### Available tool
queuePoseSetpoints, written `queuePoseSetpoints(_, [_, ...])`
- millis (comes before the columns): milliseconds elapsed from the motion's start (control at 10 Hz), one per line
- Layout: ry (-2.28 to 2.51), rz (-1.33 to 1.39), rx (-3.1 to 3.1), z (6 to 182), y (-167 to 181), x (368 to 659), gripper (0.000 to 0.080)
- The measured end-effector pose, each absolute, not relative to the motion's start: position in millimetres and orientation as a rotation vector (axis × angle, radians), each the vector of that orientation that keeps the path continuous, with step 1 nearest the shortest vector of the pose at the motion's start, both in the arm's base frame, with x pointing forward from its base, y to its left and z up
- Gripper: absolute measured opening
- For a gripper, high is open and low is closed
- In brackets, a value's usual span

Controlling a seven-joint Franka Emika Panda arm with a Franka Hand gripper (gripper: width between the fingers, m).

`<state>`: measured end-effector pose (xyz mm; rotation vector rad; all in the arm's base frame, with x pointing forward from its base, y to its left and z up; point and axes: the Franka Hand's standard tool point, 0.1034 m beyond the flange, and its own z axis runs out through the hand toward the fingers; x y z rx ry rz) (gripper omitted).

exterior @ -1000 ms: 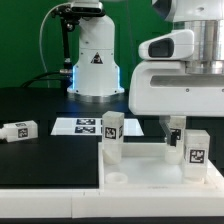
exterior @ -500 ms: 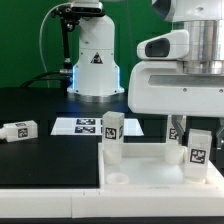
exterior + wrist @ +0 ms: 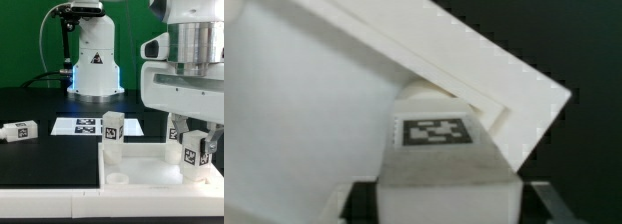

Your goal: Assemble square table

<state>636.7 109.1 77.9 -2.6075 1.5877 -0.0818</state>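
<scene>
The white square table top [image 3: 150, 172] lies at the front, its raised rim toward the camera. One tagged white leg [image 3: 112, 137] stands upright at its far left corner. A second tagged leg [image 3: 195, 150] stands at the right corner, and my gripper [image 3: 194, 134] is shut on it from above. In the wrist view this leg [image 3: 441, 150] fills the middle, with a dark finger [image 3: 363, 200] on either side pressed against it. The top's corner [image 3: 331, 100] lies behind it. A third leg [image 3: 20, 130] lies on its side on the black table at the exterior view's left.
The marker board [image 3: 83, 126] lies flat behind the table top. The white robot base [image 3: 95, 60] with a triangle sticker stands at the back. A round socket [image 3: 117, 180] shows in the top's near left corner.
The jaws have come together on the right-hand leg, which was standing free between wide fingers a second ago. The leg has hardly shifted.
</scene>
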Motion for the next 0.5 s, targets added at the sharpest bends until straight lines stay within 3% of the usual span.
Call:
queuePoseSetpoints(200, [1.946, -0.039, -2.294, 77.2, 107.8, 638.8, 0.0285])
queuePoseSetpoints(400, [1.982, -0.037, -2.264, 77.0, 107.6, 638.7, 0.0285])
queuePoseSetpoints(500, [1.938, -0.041, -2.303, 77.0, 107.9, 638.6, 0.0452])
